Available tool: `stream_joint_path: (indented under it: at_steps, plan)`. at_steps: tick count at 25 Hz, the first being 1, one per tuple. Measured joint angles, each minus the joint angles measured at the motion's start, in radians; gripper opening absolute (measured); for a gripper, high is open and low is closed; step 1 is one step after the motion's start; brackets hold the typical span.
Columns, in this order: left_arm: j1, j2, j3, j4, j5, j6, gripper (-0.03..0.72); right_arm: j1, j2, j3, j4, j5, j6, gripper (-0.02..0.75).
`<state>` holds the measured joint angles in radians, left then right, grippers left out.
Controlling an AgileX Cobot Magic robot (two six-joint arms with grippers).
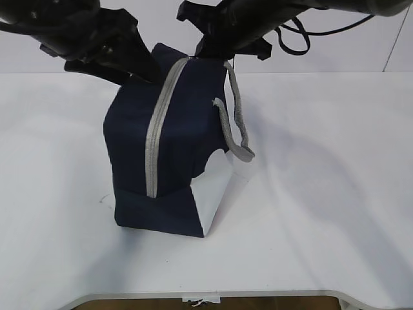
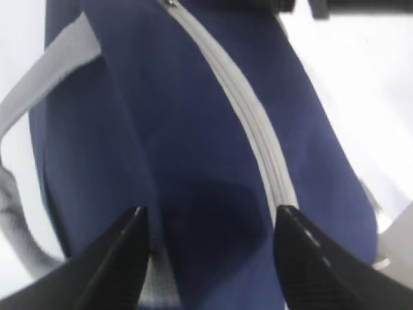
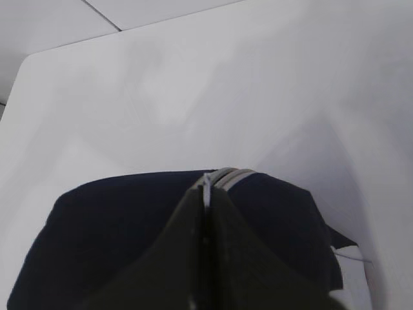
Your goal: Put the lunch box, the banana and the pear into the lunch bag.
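Right gripper point(image 3: 205, 194): jaws clenched together, with a thin pale sliver sticking up between the tips, which looks like the zipper pull point(image 3: 206, 184); judging it's pinched, not certain. The zipper point(image 1: 158, 123) starts right at those tips and runs away from the claw down the top of the lunch bag point(image 1: 174, 161) toward the camera end, so its long axis lies in line with the claw's reach. Left gripper point(image 2: 210, 258): jaws released, spread wide, over the bag's top toward the far end, left of the zipper, with the navy fabric between the fingers point(image 2: 122, 252), nothing gripped as far as I can see. The right arm is the one at the pull; the left sits beside the seam. The zipper looks fully shut along the visible length. Count: one bag, two grey handles point(image 1: 235, 123), one zipper. Lunch box, banana, pear: zero visible in any view, so presumably inside the bag, can't confirm. Likely what's left is letting go of the pull and backing off.
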<state>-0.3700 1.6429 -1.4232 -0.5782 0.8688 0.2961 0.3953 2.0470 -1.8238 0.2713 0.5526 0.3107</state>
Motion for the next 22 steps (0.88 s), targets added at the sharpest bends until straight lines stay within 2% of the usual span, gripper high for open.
stream_joint_path:
  at_steps: [9,11,13,18,20,22]
  plan:
    - [0.000,0.132,-0.108,-0.019,-0.047,-0.002,0.464,-0.002,0.000,0.000,0.024,0.000,-0.017,0.001]
    - [0.000,0.154,-0.123,-0.021,-0.049,-0.002,0.439,-0.002,0.000,0.000,0.024,0.000,-0.018,0.001]
    - [0.000,0.159,-0.125,-0.021,-0.049,-0.002,0.359,-0.002,0.000,0.000,0.026,0.000,-0.024,0.001]
    - [0.000,0.160,-0.127,-0.015,-0.036,0.004,0.061,-0.002,0.000,0.000,0.027,0.000,-0.031,0.001]
    - [0.000,0.160,-0.127,-0.015,-0.026,0.011,0.012,-0.002,0.000,0.000,0.028,0.000,-0.033,0.001]
    - [0.000,0.160,-0.128,-0.015,-0.012,0.026,0.001,-0.002,0.001,-0.010,0.028,0.000,-0.035,0.001]
